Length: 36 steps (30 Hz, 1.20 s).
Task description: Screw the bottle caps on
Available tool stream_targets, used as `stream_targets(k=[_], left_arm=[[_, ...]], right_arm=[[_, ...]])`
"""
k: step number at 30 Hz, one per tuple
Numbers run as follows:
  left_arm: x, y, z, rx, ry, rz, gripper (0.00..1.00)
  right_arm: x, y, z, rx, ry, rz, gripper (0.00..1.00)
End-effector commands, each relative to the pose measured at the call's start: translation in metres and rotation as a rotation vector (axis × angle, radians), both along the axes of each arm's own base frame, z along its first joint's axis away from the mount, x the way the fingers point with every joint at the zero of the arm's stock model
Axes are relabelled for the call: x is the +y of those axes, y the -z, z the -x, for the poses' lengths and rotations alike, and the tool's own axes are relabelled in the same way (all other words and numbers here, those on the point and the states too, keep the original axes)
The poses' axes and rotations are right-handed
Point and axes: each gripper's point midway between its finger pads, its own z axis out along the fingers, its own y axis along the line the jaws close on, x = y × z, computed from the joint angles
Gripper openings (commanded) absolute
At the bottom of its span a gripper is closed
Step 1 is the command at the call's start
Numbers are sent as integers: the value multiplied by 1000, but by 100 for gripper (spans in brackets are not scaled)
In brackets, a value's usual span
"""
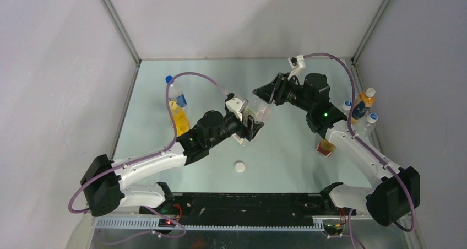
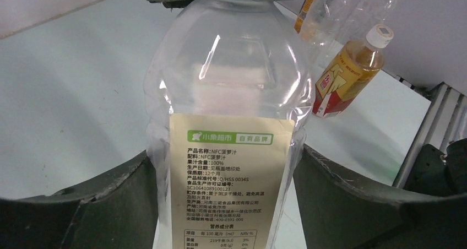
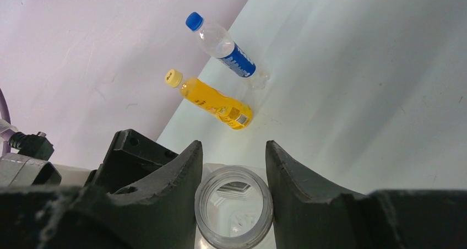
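Note:
The wide clear bottle [image 1: 263, 113] is held tilted above the table's middle. My left gripper [image 1: 250, 125] is shut on its labelled body [image 2: 231, 166], a finger pressed to each side. My right gripper [image 1: 264, 92] is shut on its open, capless neck [image 3: 234, 207], the fingers against both sides of the threaded rim. One white cap [image 1: 239, 167] lies loose on the table near the front. The brown-drink bottle [image 1: 326, 147] with the red-and-gold label stands by the right arm, partly hidden; in the left wrist view [image 2: 346, 75] it wears a white cap [image 2: 380, 35].
A blue-labelled water bottle [image 1: 175, 93] and an orange-drink bottle [image 1: 179, 119] stand by the left wall, also in the right wrist view [image 3: 228, 53] [image 3: 217, 103]. Several more bottles [image 1: 363, 108] stand by the right wall.

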Motion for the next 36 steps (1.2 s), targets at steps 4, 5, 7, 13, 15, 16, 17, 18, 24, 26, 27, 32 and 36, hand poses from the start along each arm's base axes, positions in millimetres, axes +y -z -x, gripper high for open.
stream_targets(k=[4, 5, 7, 13, 15, 16, 17, 18, 24, 26, 27, 32, 36], left_arm=[[10, -5, -4, -86, -5, -79, 16], [12, -5, -5, -96, -10, -90, 9], [16, -4, -4, -109, -14, -104, 3], [35, -6, -3, -161, -49, -137, 0], [42, -7, -2, -180, -61, -152, 0], [49, -11, -4, -188, -95, -153, 0], [54, -10, -5, -182, -116, -169, 0], [63, -14, -9, -187, -164, -172, 0], [99, -27, -6, -245, -252, -217, 5], [112, -35, -2, -258, -280, -211, 6], [120, -45, 0, -272, -300, -190, 6], [143, -67, 13, -330, -321, -155, 6], [147, -85, 24, -400, -281, -117, 5]], right_arm=[[3, -38, 23, -87, -90, -64, 49], [1, -37, 24, -94, -86, -50, 62], [-4, -37, 24, -106, -73, -32, 78], [-22, -42, 36, -169, -65, 32, 94], [-29, -40, 42, -183, -55, 68, 95], [-34, -38, 47, -186, -52, 93, 95], [-37, -36, 47, -185, -37, 108, 95], [-42, -31, 52, -178, -34, 139, 95], [-53, 22, 76, -100, -102, 352, 95], [-54, 50, 82, -55, -128, 450, 95], [-50, 65, 90, -20, -166, 496, 95], [-33, 130, 109, 57, -253, 653, 94], [-2, 161, 118, 44, -318, 709, 94]])
